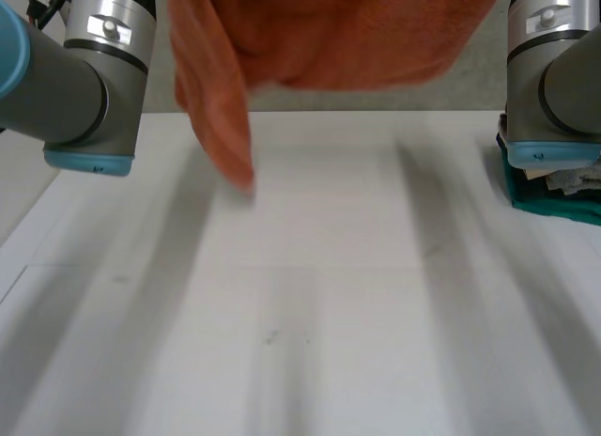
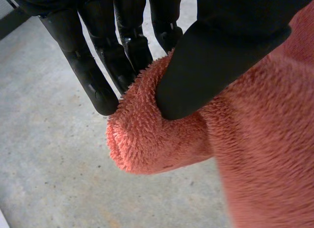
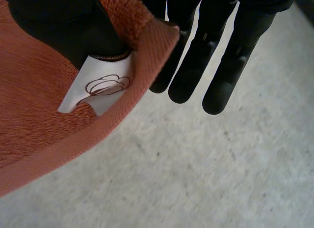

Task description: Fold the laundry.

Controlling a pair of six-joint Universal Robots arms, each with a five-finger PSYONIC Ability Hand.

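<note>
My left hand (image 2: 216, 56) is pinching the orange towel (image 1: 347, 32). The thumb is pressed down on a fat, fluffy roll of the towel. The fingers (image 2: 88, 75) are nearly straight and sit on the other side of that roll, so the towel is squeezed between them. The grey wall (image 2: 49, 154) shows beyond this hand.

My right hand (image 3: 196, 66) is holding the towel too. Its thumb is on a corner, right above a small white label (image 3: 100, 90) with a brown drawing on it. The fingers are long and straight behind the stitched edge of that corner. The towel is squeezed between thumb and fingers here as well.

From the head camera, both arms are up. The left arm (image 1: 84, 79) is at one side and the right arm (image 1: 554, 70) is at the other. The towel is held up in the air between them, above the white counter (image 1: 310, 295). Most of it is bunched up high. One long end hangs down on the side near the left arm. I cannot tell if its tip touches the counter.

A green thing (image 1: 554, 196) with pale bits on top sits on the counter just below the right arm.
</note>
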